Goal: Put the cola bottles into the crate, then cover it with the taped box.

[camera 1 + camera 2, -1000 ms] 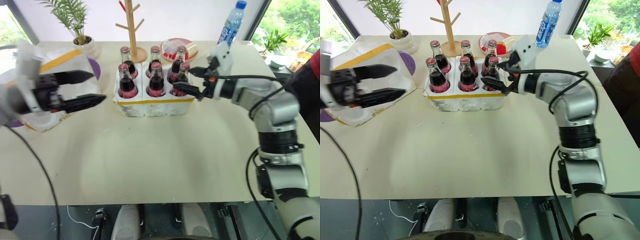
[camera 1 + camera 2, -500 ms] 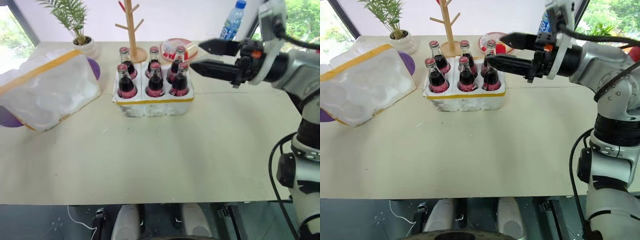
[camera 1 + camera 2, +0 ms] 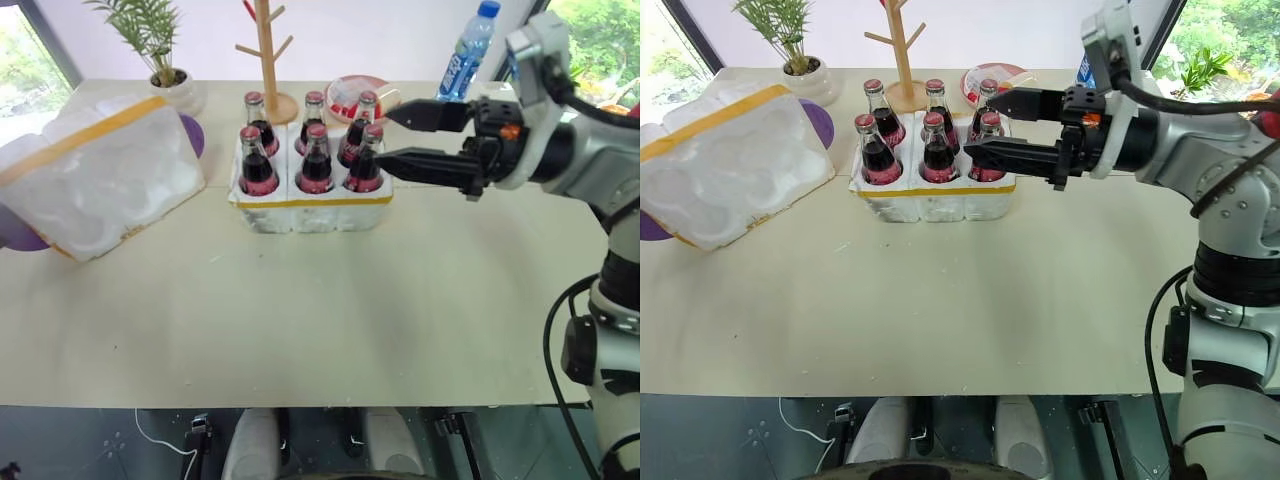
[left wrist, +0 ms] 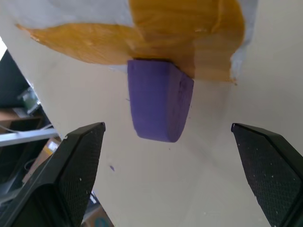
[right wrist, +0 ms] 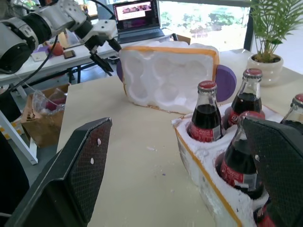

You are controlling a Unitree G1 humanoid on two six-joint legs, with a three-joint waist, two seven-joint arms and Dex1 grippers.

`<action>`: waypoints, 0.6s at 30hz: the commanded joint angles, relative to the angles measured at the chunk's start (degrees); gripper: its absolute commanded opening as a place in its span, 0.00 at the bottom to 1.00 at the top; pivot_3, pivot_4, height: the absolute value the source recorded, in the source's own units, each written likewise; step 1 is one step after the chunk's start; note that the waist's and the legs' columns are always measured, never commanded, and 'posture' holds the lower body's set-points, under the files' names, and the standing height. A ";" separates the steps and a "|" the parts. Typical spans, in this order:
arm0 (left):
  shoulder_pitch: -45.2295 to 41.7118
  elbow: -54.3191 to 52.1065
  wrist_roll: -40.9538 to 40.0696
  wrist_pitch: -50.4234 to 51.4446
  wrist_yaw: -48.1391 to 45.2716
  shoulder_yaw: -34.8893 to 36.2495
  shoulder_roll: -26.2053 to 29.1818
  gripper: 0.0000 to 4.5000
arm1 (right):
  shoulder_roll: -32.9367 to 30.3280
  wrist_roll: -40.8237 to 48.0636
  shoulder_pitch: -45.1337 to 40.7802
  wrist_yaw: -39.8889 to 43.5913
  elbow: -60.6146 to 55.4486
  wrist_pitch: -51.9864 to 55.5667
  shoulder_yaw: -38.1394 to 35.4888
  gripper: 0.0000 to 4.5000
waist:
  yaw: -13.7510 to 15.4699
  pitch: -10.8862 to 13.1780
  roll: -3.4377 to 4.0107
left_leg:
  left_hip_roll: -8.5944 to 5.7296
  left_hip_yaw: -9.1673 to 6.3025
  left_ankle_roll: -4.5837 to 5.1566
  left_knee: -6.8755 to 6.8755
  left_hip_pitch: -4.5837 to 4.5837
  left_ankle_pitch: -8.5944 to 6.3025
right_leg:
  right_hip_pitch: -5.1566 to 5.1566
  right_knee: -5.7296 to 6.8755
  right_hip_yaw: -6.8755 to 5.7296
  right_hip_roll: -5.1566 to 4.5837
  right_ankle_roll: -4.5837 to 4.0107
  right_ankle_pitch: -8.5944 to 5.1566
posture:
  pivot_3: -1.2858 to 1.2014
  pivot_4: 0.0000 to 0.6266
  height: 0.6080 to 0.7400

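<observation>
Several cola bottles point(image 3: 317, 165) with red caps stand upright in the wells of the crate point(image 3: 310, 208), a low white foam tray with a yellow band. My right gripper point(image 3: 384, 137) hovers open by the crate's right side, level with the bottle necks and pointing left, holding nothing. The taped box point(image 3: 100, 180) lies tilted on the table's left, its hollow side point(image 5: 168, 78) facing the crate. My left gripper point(image 4: 166, 126) is open above the box's far-left corner and holds nothing; it also appears in the right wrist view as the left gripper point(image 5: 105, 49) behind the box.
A purple disc point(image 4: 161, 101) sticks out from under the taped box. Behind the crate are a wooden branch stand point(image 3: 268, 60), a red plate point(image 3: 350, 95), a potted plant point(image 3: 178, 90) and a blue-capped water bottle point(image 3: 468, 50).
My left arm swung out to the left, away from the front of the taped box and out of the head views. My right gripper pulled back from the right-hand bottles and rose a little.
</observation>
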 commanded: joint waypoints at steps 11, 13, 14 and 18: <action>-4.00 4.41 4.45 2.10 6.83 -1.26 -6.41 1.00 | -5.03 7.92 3.65 -4.46 -6.82 2.08 -5.82 0.99 | -0.64 -0.02 -0.12 | 0.04 -0.06 0.09 0.32 -0.04 -0.05 | 0.03 0.22 -0.01 -0.04 0.02 0.01 | 0.52 0.24 1.00; -4.87 4.44 4.19 4.01 2.98 -1.32 -6.50 1.00 | -5.02 8.59 3.75 -5.38 -7.18 2.09 -5.75 0.99 | -0.70 -0.02 -0.12 | 0.04 -0.06 0.08 0.32 -0.03 -0.05 | 0.02 0.27 0.00 -0.03 0.02 0.01 | 0.52 0.24 1.00; -5.58 4.43 4.14 5.22 0.28 -1.49 -6.42 1.00 | -4.94 8.94 3.79 -5.80 -7.23 2.10 -5.75 0.99 | -0.68 -0.02 -0.12 | 0.04 -0.06 0.08 0.32 -0.03 -0.05 | 0.02 0.27 0.00 -0.03 0.02 0.01 | 0.52 0.24 1.00; -8.15 4.29 3.78 8.15 -4.05 -1.08 -6.30 1.00 | -4.72 9.40 4.67 -6.79 -7.45 1.39 -5.38 0.99 | -0.63 -0.02 -0.14 | 0.03 -0.05 0.09 0.35 -0.05 -0.05 | 0.02 0.27 -0.01 -0.02 0.02 0.01 | 0.52 0.24 1.00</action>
